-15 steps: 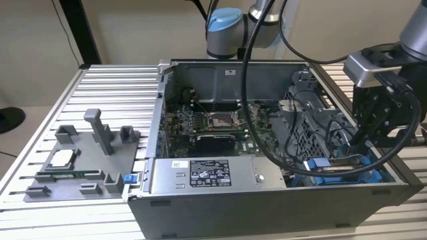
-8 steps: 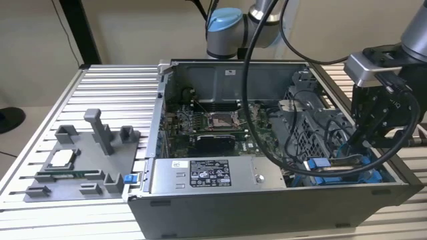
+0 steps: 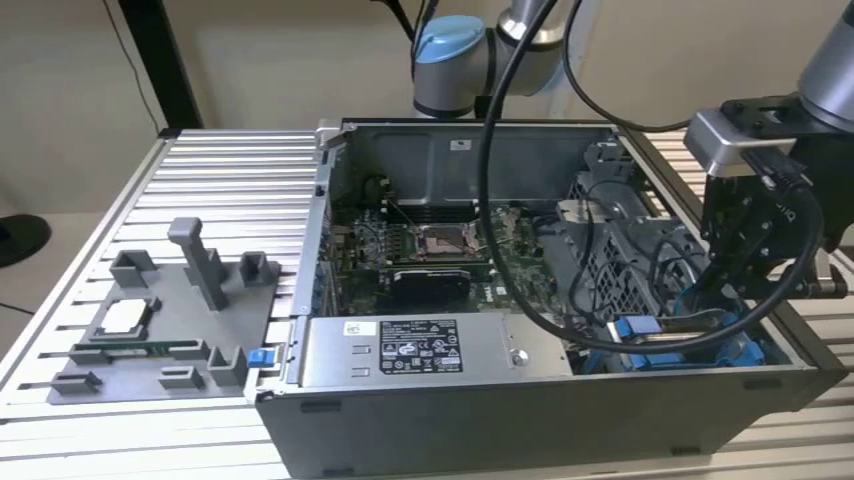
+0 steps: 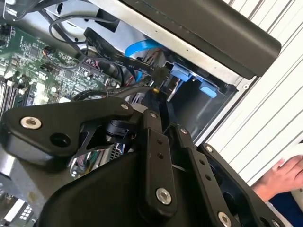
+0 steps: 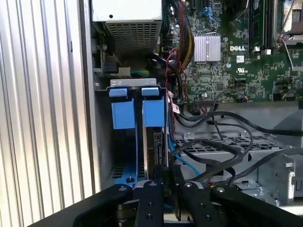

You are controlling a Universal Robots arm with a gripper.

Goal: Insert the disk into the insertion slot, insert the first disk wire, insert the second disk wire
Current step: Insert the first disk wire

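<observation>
The insertion slot [image 5: 124, 156], with blue rails and tabs, sits in the open computer case's corner on the exterior view's right [image 3: 741, 352]. A dark slab, the disk [image 5: 150, 146] seen edge-on under a blue tab [image 5: 154, 112], stands in the slot. My gripper [image 5: 166, 178] reaches down into that bay [image 3: 731, 318]. Its fingers are closed together on the black connector of a disk wire [image 4: 158, 75], pressed against the disk's end beside the blue tabs [image 4: 182, 73]. The flat black wire [image 4: 111, 52] runs back over the grey metal cage.
A grey power-supply box [image 3: 400, 348] lies along the case's front wall. Loose black cables [image 5: 222, 156] cross a perforated metal cage beside the bay. A grey fixture with parts [image 3: 160, 320] rests on the slatted table. A person's hand [image 4: 284, 176] is outside the case.
</observation>
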